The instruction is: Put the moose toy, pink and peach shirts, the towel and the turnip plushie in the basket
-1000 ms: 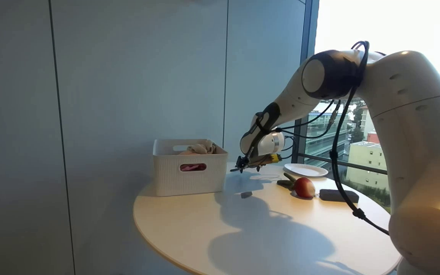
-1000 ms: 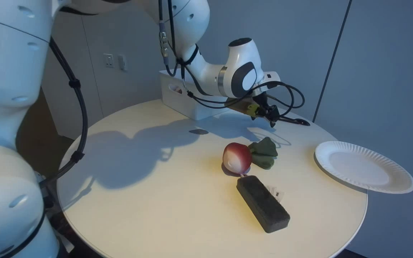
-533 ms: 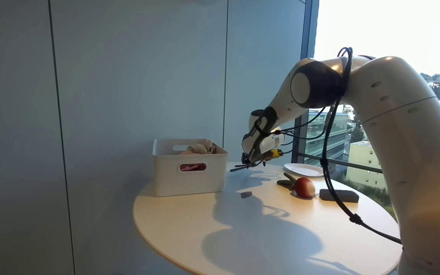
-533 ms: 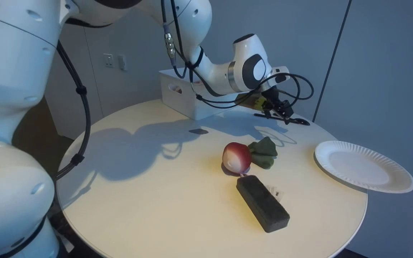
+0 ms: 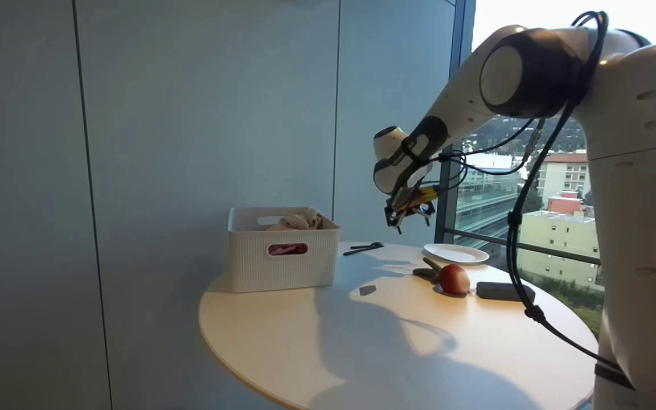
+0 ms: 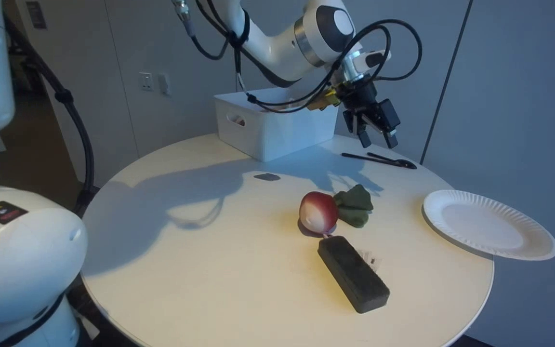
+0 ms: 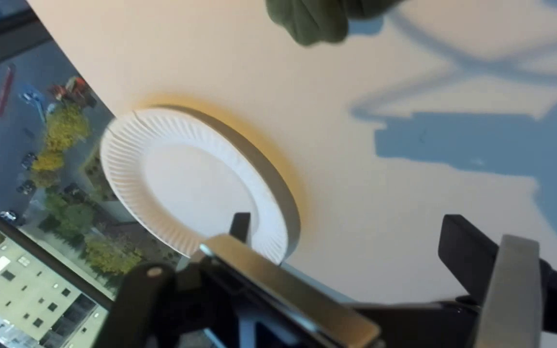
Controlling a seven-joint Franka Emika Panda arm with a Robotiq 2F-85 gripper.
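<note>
Your fingers (image 7: 513, 290) stand wide apart above the surface (image 6: 200, 289), nothing between them. In an exterior view the turnip (image 6: 318, 212) lies at seven o'clock from them, its leaves (image 6: 354, 207) toward three. Expect it light, soft and hardly fragile: take it round its fat red middle, as the leaves would likely flop. The block (image 6: 353, 277) sits just beside it at five o'clock; the basket (image 6: 294, 132) stands at eleven.
</note>
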